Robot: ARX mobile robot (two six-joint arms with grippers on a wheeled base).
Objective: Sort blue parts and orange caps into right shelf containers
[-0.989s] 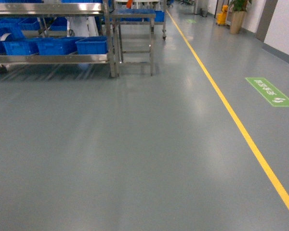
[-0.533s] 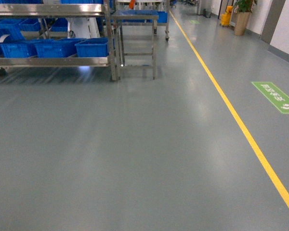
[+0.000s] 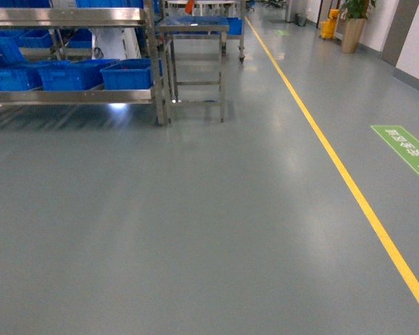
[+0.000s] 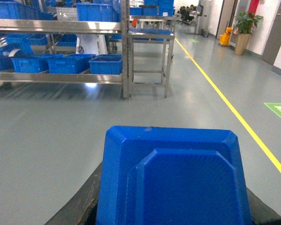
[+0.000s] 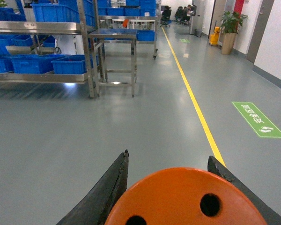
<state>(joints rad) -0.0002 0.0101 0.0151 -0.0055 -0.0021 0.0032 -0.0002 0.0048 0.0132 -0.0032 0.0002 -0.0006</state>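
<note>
A factory or warehouse hall: steel racks [image 3: 70, 94] of blue crates [image 3: 129, 73], grey floor [image 3: 195, 230], yellow lane line [image 3: 349, 185].

bright-blue crates [image 3: 129, 73], orange cap [image 5: 185, 199] with dark holes, grey floor [image 3: 195, 223], yellow line [image 3: 349, 185]

Grey glossy floor [image 3: 195, 230]; yellow line [image 3: 335, 164]; green floor sign [image 3: 407, 149]; steel shelving [image 3: 70, 94] far left; potted plant [image 3: 353, 21] by wall.

The hall is evenly and brightly lit from overhead, and soft glare is thrown on the glossy floor [image 3: 195, 209]. The orange cap [image 5: 185, 199] close to the right wrist lens is rendered soft, and distant shelving [image 3: 70, 17] is slightly blurred.
</note>
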